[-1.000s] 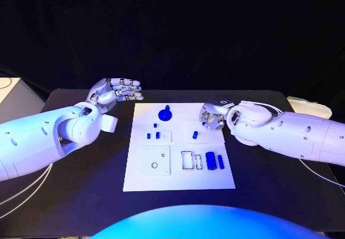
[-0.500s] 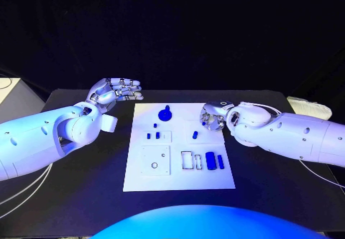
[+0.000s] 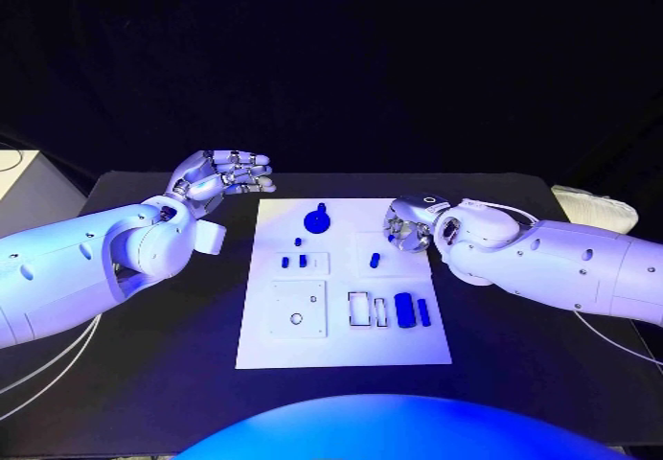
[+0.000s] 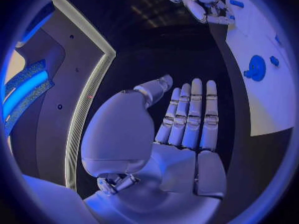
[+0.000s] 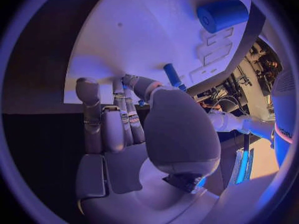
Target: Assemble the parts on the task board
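Observation:
The white task board (image 3: 346, 345) lies mid-table. On it are a blue round disc (image 3: 318, 221), small blue pegs (image 3: 294, 260), a slim peg (image 3: 375, 257) and a thick blue cylinder (image 3: 403, 309). My right hand (image 3: 410, 222) hovers low over the board's far right edge with its fingers stretched toward the surface. The slim peg (image 5: 173, 77) stands just beyond the thumb tip, and the hand (image 5: 131, 134) holds a small blue peg at its fingertips. The cylinder (image 5: 222, 14) lies farther off. My left hand (image 3: 221, 172) is raised off the board's far left corner, flat and empty (image 4: 181, 129); the disc (image 4: 256, 67) shows beyond it.
A white square plate (image 3: 299, 309) with holes and two white frames (image 3: 368, 308) sit on the board's near half. A pale box (image 3: 21, 187) stands off the table's left side, and a white bundle (image 3: 594, 206) lies at its right edge. Black tabletop (image 3: 166, 364) surrounds the board.
My right hand has stayed in place over the board's right edge. The left hand has stayed where it was.

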Tool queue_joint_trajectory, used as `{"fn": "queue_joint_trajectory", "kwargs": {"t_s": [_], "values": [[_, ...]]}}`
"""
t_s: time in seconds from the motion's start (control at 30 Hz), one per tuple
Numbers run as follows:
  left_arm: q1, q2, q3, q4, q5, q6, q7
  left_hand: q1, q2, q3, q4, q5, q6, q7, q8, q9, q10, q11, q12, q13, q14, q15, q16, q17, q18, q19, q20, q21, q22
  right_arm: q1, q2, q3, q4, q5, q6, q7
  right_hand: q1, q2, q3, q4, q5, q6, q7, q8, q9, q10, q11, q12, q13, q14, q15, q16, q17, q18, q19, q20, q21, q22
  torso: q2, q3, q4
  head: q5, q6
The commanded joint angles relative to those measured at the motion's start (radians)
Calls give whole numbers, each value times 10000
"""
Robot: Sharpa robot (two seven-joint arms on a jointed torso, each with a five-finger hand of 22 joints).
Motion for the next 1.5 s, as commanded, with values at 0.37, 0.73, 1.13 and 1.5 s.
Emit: {"fn": "queue_joint_trajectory", "kwargs": {"t_s": [0.37, 0.73, 1.13, 1.5], "values": [[16, 35, 13, -31, 21, 151, 53, 62, 47, -47, -6, 43, -59, 42, 34, -14, -18, 45, 25, 2, -83, -7, 31, 8, 102, 23, -4, 47, 15, -25, 23, -2, 109, 604, -915, -83, -2, 307, 208, -54, 281, 30, -22, 157, 150, 182, -25, 18, 5, 249, -126, 142, 151, -149, 178, -19, 267, 256, -9, -6, 4, -3, 0], [16, 55, 13, -126, 21, 151, 48, 62, 47, -47, -6, 43, -59, 42, 34, -14, -18, 45, 25, 2, -83, -7, 31, 8, 102, 23, -4, 47, 15, -15, -186, 4, 342, 856, -1366, -60, 15, 333, 264, -87, 284, 24, -22, 173, 173, 195, -26, 6, 1, 251, -130, 155, 165, -158, 197, -26, 318, 312, -19, -6, -19, 19, 0], [14, 79, 12, -311, 21, 148, 49, 79, 48, -49, -24, 43, -76, 45, 53, -21, -29, 48, 32, 4, -107, -7, 67, 25, 102, 21, -7, 53, 22, 223, -847, 52, 1655, 1033, -1583, -52, 10, 325, 282, -107, 267, 26, -21, 187, 190, 206, -25, -1, -2, 263, -131, 185, 229, -167, 212, -29, 359, 357, -77, -19, -55, 140, 0], [11, 203, 11, -510, 21, 185, 49, 79, 48, -49, -24, 43, -76, 45, 53, -21, -29, 48, 32, 4, -107, -7, 67, 25, 102, 21, -7, 53, 22, 258, -543, 46, 2841, 546, -1621, 32, 9, 325, 290, -114, 261, 26, -21, 192, 196, 209, -26, -4, -3, 263, -131, 188, 231, -169, 216, -29, 371, 370, -212, -25, -88, 375, 0]]}}
